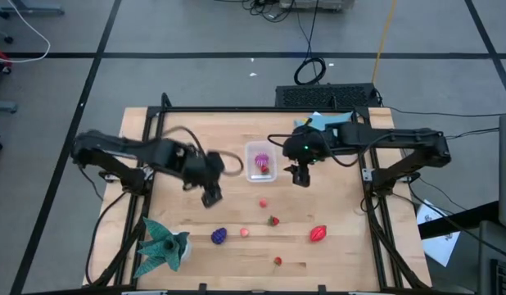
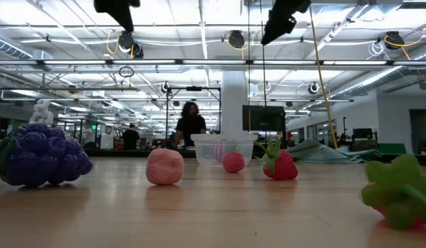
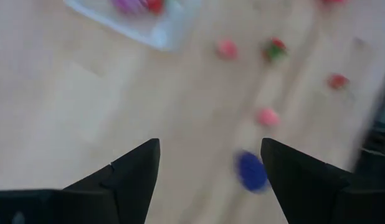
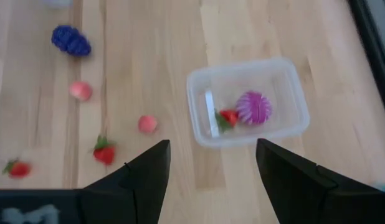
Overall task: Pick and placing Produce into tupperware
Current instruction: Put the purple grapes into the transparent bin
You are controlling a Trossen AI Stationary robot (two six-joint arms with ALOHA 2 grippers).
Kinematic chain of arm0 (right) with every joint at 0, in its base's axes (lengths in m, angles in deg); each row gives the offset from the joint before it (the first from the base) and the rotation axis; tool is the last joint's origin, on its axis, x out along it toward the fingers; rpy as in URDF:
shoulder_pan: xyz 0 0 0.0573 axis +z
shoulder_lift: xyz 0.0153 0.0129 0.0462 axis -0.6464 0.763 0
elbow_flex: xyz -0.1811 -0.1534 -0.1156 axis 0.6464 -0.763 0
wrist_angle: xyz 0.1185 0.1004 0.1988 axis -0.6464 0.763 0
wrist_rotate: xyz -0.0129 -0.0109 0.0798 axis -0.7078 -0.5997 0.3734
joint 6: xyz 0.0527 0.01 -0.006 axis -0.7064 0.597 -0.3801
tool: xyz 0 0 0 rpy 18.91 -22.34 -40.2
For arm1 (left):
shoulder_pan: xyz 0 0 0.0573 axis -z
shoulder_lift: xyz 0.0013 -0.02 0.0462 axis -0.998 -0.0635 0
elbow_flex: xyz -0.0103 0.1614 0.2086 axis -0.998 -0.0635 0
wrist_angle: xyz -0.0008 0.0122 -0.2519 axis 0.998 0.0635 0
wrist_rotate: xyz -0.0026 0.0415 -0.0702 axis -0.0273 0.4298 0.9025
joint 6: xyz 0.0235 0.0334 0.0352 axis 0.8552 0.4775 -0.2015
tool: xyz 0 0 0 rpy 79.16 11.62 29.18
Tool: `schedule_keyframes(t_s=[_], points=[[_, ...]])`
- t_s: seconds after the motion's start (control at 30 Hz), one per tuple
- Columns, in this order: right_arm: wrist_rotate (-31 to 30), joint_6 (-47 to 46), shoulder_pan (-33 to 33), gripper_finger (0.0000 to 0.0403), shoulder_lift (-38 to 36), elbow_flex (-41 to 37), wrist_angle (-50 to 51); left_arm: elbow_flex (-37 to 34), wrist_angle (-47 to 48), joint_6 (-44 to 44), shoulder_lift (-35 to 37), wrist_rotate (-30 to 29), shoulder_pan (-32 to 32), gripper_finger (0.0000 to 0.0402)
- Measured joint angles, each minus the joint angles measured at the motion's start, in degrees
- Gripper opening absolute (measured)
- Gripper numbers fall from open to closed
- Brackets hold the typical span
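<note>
Two toy fruits, a pink-purple ribbed one (image 4: pixel 253 107) and a small red strawberry (image 4: pixel 228 116), lie inside the clear tupperware (image 1: pixel 259 161), which sits toward the counter's far edge, near its middle. Other produce is scattered toward the near edge of the pale wooden counter (image 1: pixel 335 197): a purple grape bunch (image 1: pixel 219 236), a pink piece (image 1: pixel 244 232), a small pink ball (image 1: pixel 264 203), a strawberry (image 1: pixel 273 220), an oval red fruit (image 1: pixel 318 234) and a small red one (image 1: pixel 277 261).

Just beside the tub, on the right-edge side, the right tool (image 1: pixel 300 175) hangs above the counter, fingers spread and empty. Left of the tub, the left tool (image 1: pixel 210 196) hangs likewise, fingers apart.

At the near left corner lies a teal-green potted plant; a light blue cloth (image 1: pixel 325 121) is at the far edge. Beyond is a large bright workroom with ceiling lights, where a person (image 2: pixel 190 124) stands.
</note>
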Motion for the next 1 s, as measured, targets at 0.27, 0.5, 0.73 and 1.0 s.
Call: schedule_keyframes(t_s=[0.27,0.5,0.73,1.0], points=[[0.0,0.0,0.0,0.0226,0.3,0.0,3.2,0.0,-1.2,-18.1,-9.0,4.1,12.1,0.0282],[0.1,0.0,0.0,0.0226,0.4,-1.4,2.6,0.0,-3.4,-26.0,-16.5,5.2,16.4,0.0282],[0.3,0.0,0.0,0.0226,0.4,-5.1,1.6,0.0,-5.1,-26.0,-22.4,6.7,16.3,0.0282],[0.4,-1.5,0.0,0.0226,0.4,-9.7,1.5,0.0,-2.8,-24.1,-26.9,7.0,15.6,0.0282]])
